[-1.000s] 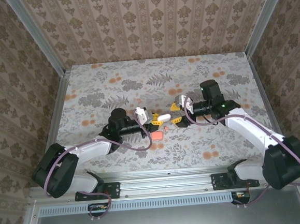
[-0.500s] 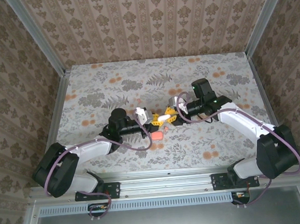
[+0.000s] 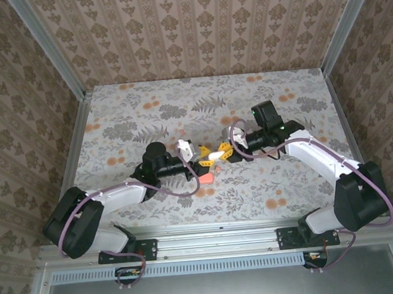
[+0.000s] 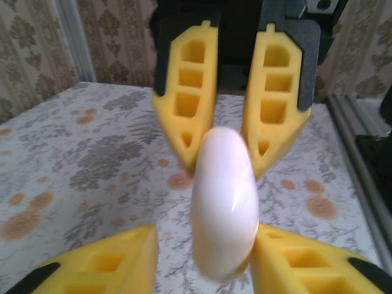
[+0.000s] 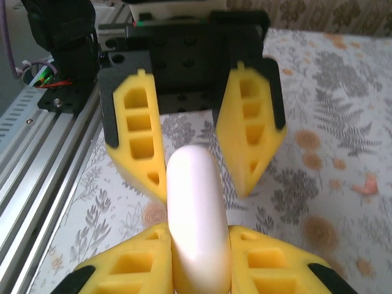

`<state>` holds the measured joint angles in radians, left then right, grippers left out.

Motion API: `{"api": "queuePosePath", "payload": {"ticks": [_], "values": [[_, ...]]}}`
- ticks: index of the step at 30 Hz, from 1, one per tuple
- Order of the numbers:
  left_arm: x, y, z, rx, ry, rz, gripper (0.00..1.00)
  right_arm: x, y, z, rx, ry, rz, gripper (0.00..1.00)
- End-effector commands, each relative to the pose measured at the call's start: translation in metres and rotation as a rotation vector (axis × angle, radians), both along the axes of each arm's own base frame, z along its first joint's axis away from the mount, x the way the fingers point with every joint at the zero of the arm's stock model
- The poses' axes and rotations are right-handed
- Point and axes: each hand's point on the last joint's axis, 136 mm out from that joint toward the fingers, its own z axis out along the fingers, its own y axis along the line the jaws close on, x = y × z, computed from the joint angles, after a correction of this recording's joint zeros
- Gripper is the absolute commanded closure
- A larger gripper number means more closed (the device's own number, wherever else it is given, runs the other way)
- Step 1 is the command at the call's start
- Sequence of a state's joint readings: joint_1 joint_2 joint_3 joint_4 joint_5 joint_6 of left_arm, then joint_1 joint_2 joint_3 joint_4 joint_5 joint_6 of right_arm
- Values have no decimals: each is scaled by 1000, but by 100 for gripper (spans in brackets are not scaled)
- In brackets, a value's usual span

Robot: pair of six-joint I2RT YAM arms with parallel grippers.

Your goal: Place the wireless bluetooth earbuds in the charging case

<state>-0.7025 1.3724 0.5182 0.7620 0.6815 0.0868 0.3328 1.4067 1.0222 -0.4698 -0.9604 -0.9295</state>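
A white rounded charging case (image 3: pixel 214 156) hangs above the table's middle, between both grippers. My right gripper (image 5: pixel 199 248) is shut on it, a yellow pad pressed to each side of the case (image 5: pixel 196 208). My left gripper (image 4: pixel 205 248) stands open round the case's (image 4: pixel 223 202) other end: one finger is apart from it, the other touches it. From above, the left gripper (image 3: pixel 202 161) and right gripper (image 3: pixel 223 152) meet nose to nose. Two coral-pink earbuds lie on the table.
A coral-pink rounded case (image 3: pixel 206 177) lies on the flowered table (image 3: pixel 146 110) just near of the grippers. Patterned walls with metal posts close in the back and both sides. An aluminium rail (image 3: pixel 217 237) runs along the near edge.
The right gripper has moved left to the white case and shut on it. The left gripper, shut on the case before, has opened its jaws.
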Motion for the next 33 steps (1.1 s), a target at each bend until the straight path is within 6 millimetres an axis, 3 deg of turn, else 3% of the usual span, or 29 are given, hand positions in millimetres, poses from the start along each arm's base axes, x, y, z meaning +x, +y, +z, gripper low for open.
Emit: {"api": "queuePosePath", "payload": {"ticks": [1,3,5,12,18,24,33], "values": [[15,4,11,-9,19,95,45,-5,-29,-6,-54,139,-40,82],[19,8,6,20,62,136,37,-1,-47,-13,-102,238,-94,82],[20,13,2,58,103,165,35,6,-61,-26,-178,327,-159,81],[11,41,-13,262,226,259,34,36,-89,-49,-221,701,-341,81],[-4,64,-27,516,165,209,34,65,-113,-75,-240,977,-439,82],[-13,73,-45,685,93,144,33,83,-138,-114,-382,1065,-556,78],[-20,67,-84,897,7,6,32,94,-153,-131,-406,1138,-566,77]]}}
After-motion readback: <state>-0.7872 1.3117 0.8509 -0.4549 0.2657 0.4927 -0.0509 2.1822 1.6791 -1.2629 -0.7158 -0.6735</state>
